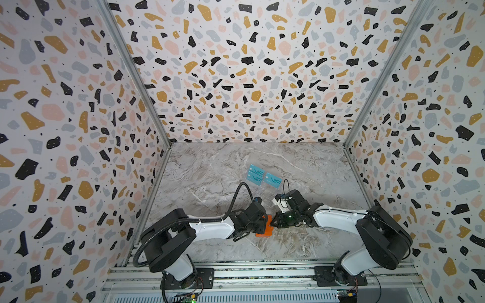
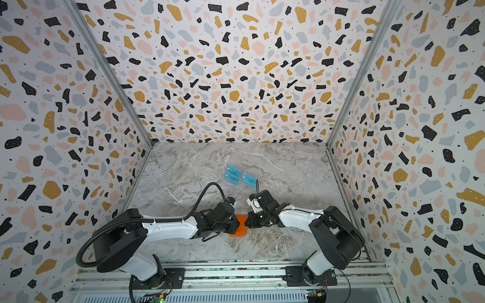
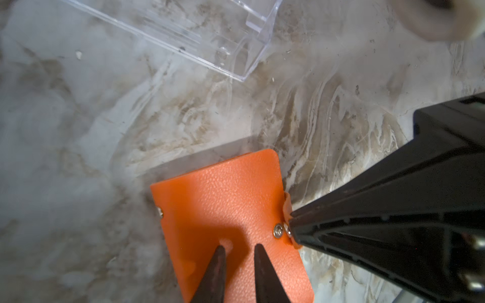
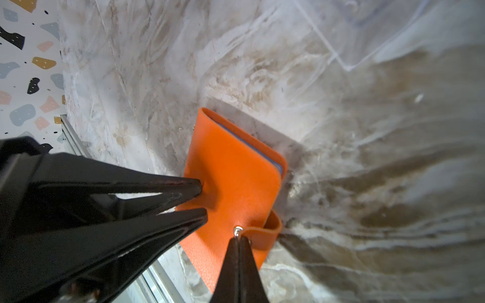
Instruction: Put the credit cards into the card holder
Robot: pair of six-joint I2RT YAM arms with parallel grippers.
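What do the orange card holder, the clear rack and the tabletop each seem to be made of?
Card holder: leather or imitation leather, matte; pebbled grain, metal snap studs. Clear rack: glossy rigid plastic, likely acrylic; see-through with bright edges. Tabletop: marble look, veined grey-brown; possibly a printed laminate.

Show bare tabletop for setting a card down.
Bare: the far strip between back wall and teal cards; the marble between clear rack and either side wall. Crowded: front middle, left gripper and right gripper on card holder.
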